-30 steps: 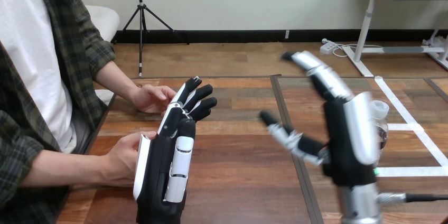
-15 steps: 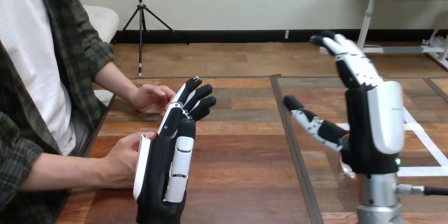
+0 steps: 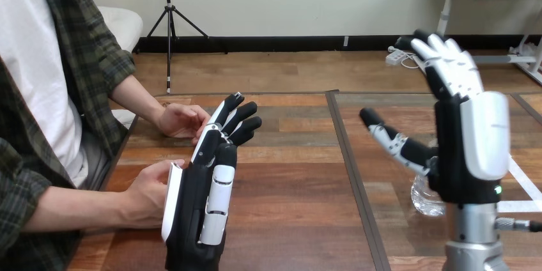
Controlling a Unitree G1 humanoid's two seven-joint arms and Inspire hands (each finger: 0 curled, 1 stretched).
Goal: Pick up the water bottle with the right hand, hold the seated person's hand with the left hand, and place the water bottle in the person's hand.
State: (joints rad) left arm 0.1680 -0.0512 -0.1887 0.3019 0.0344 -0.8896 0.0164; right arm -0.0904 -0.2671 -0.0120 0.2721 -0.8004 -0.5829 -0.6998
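The clear water bottle [image 3: 425, 197] stands on the table at the right, mostly hidden behind my right hand [image 3: 461, 137]; only its base shows. That hand is raised in front of it with straight, spread fingers and the thumb out to the left, holding nothing. My left hand [image 3: 204, 194] stands on edge at the table's left, fingers straight and pointing forward. The person's near hand [image 3: 148, 193] rests against its left side; I see no fingers curled round it. The person's far hand [image 3: 182, 119] lies on the table beside my left fingertips.
The wooden table [image 3: 294, 181] has a dark seam down its middle and white tape lines [image 3: 521, 178] at the right. The person sits at the left edge, forearms on the table.
My right hand has moved right and slightly up, so it now covers the bottle's top and uncovers its base. The left hand and the person's hands have stayed put.
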